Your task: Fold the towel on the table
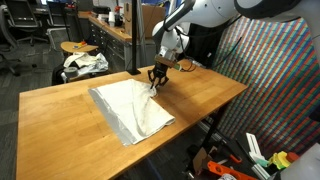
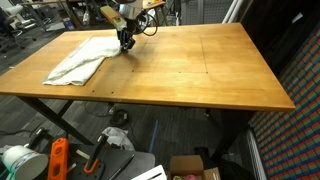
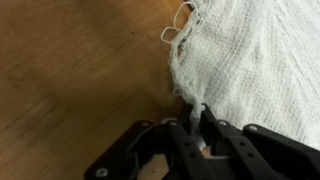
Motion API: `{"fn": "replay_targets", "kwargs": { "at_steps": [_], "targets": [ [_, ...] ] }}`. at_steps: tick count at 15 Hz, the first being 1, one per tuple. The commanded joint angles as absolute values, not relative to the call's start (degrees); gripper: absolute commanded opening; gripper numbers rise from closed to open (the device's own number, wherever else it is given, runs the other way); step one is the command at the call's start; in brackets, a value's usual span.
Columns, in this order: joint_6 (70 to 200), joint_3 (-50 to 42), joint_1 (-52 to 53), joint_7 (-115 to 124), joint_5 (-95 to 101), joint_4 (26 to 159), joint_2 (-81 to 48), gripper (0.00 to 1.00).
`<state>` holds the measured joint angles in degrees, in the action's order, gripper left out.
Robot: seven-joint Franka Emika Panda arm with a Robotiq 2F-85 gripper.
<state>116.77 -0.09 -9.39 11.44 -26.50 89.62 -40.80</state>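
On table (image 2: pixel 200 70), towel (image 2: pixel 80 60) lies spread, slightly rumpled, near one corner. Gripper (image 3: pixel 197 128) at towel edge, jaws pinched together on cloth. Beside table, cardboard box (image 2: pixel 183 164) on floor; contents unclear.

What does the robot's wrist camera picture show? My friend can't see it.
At the bottom of the picture, the robot's black gripper pinches the frayed edge of a white towel. The towel fills the upper right, lying on a brown wooden table.
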Motion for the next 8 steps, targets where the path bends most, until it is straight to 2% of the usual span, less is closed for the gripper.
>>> {"fn": "replay_targets", "kwargs": {
  "at_steps": [1, 4, 8],
  "targets": [
    [116.96, 0.89, -9.75, 10.03, -28.0, 89.11, -41.12, 0.12],
    [116.6, 1.31, -9.73, 9.6, -28.15, 89.3, -40.19, 0.16],
    [116.69, 2.03, -9.71, 8.87, -28.67, 89.67, -38.47, 0.15]
  ]
}}
